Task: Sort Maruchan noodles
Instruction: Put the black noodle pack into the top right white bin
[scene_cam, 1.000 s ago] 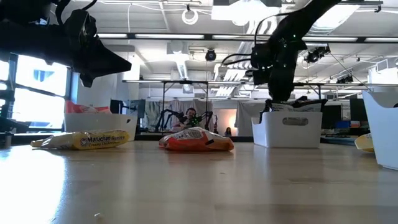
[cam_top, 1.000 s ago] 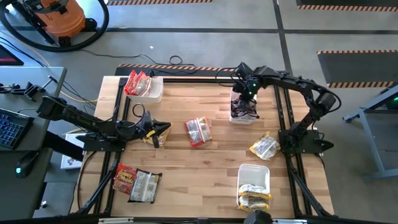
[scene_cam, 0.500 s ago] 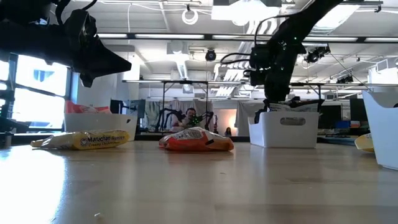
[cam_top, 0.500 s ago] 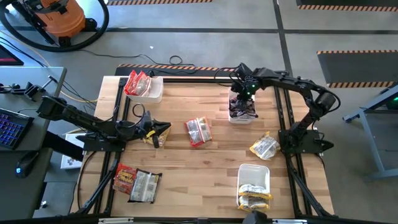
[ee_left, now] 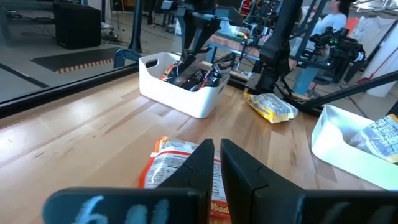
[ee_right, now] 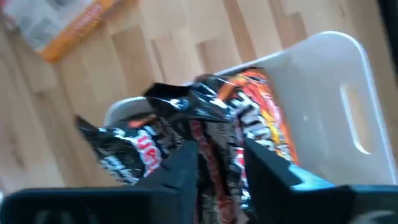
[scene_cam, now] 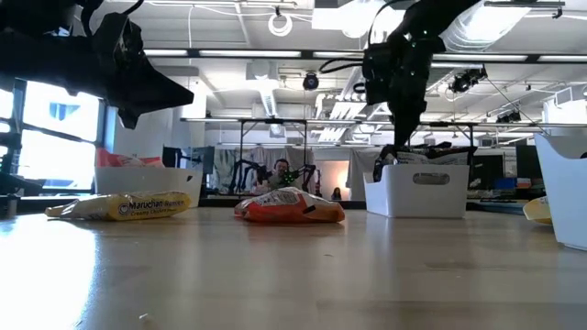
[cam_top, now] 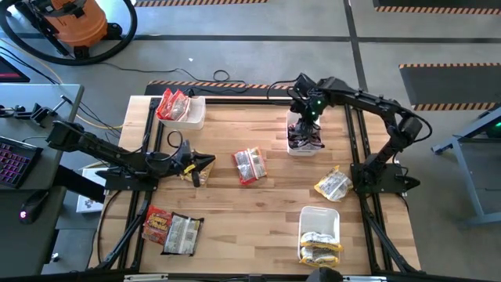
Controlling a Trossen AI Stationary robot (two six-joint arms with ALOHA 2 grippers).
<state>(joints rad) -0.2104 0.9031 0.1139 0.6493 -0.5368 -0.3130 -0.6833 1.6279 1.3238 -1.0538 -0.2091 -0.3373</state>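
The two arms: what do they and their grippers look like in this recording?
Both arms are dark, slim and jointed, with cables running along them. The right arm shows a small green light near its wrist. The left gripper has two flat, black, wedge-shaped fingers; the right gripper has the same dark angular fingers.

Robotics lab or workshop. Wooden table (cam_top: 266, 204) is sitting on bare concrete floor marked with hazard-striped tape (cam_top: 450, 69). Orange shop vacuum (cam_top: 74, 19) is standing far left; a keyboard (cam_top: 14, 160) is lying on a side desk; open ceiling ducts and strip lights are running overhead.
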